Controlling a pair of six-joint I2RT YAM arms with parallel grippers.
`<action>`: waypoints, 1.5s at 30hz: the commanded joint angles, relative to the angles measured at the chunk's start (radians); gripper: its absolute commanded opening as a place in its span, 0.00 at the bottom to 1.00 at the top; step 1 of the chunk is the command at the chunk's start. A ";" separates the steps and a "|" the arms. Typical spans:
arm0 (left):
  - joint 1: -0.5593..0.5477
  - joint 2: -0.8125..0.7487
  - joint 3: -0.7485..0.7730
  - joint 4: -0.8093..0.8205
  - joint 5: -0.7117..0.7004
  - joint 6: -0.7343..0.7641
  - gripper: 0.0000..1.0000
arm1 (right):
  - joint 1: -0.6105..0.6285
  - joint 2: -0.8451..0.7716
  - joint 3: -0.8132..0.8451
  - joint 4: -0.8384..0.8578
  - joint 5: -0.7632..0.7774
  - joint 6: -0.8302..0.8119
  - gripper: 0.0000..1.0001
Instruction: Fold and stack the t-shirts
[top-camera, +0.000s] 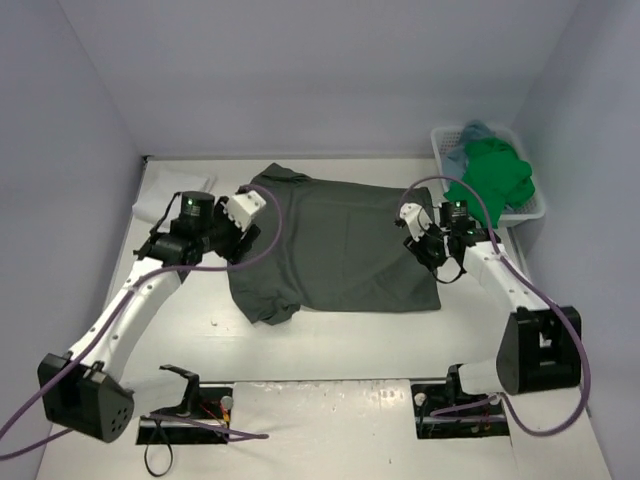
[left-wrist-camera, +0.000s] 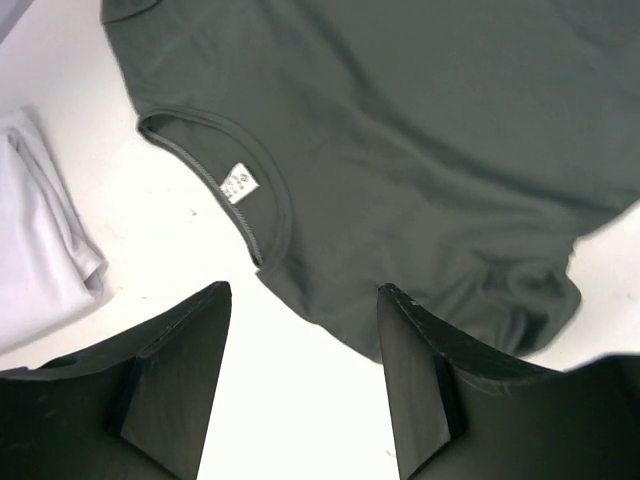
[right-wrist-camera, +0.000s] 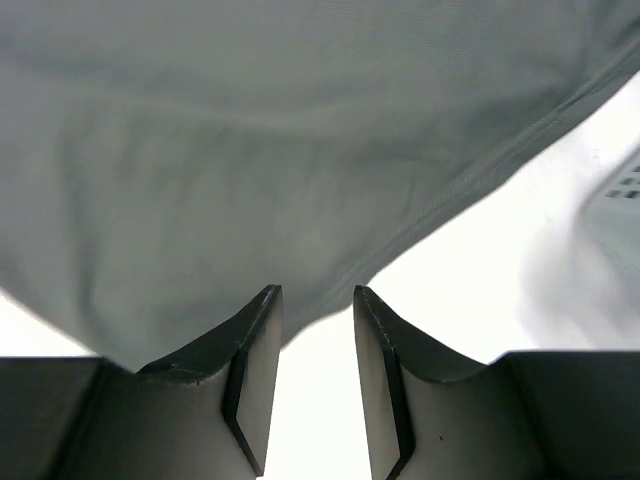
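A dark grey t-shirt (top-camera: 340, 245) lies spread flat across the middle of the table, with its collar and label (left-wrist-camera: 237, 185) toward the left. My left gripper (top-camera: 252, 205) hovers open at the collar side. Bare table shows between its fingers (left-wrist-camera: 190, 370), and the shirt's edge lies just ahead of them. My right gripper (right-wrist-camera: 315, 292) is open at the shirt's right hem (right-wrist-camera: 440, 200), with its tips at the cloth edge and nothing between them. A white folded t-shirt (top-camera: 190, 185) lies at the back left. A green t-shirt (top-camera: 495, 175) and a teal-blue one (top-camera: 470, 135) sit in the basket.
A white lattice basket (top-camera: 530, 210) stands at the back right against the wall, and its side (right-wrist-camera: 620, 200) shows near my right gripper. The white shirt (left-wrist-camera: 40, 240) lies close to the left of my left gripper. Walls enclose the table at the back and on both sides.
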 joint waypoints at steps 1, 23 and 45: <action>-0.075 -0.095 -0.084 -0.002 -0.052 0.072 0.55 | -0.005 -0.132 -0.042 -0.102 -0.059 -0.122 0.32; -0.332 -0.151 -0.341 0.055 -0.221 0.127 0.55 | 0.059 -0.300 -0.315 -0.162 -0.040 -0.252 0.36; -0.333 -0.070 -0.393 0.167 -0.216 0.119 0.55 | 0.062 -0.131 -0.307 -0.155 0.030 -0.328 0.39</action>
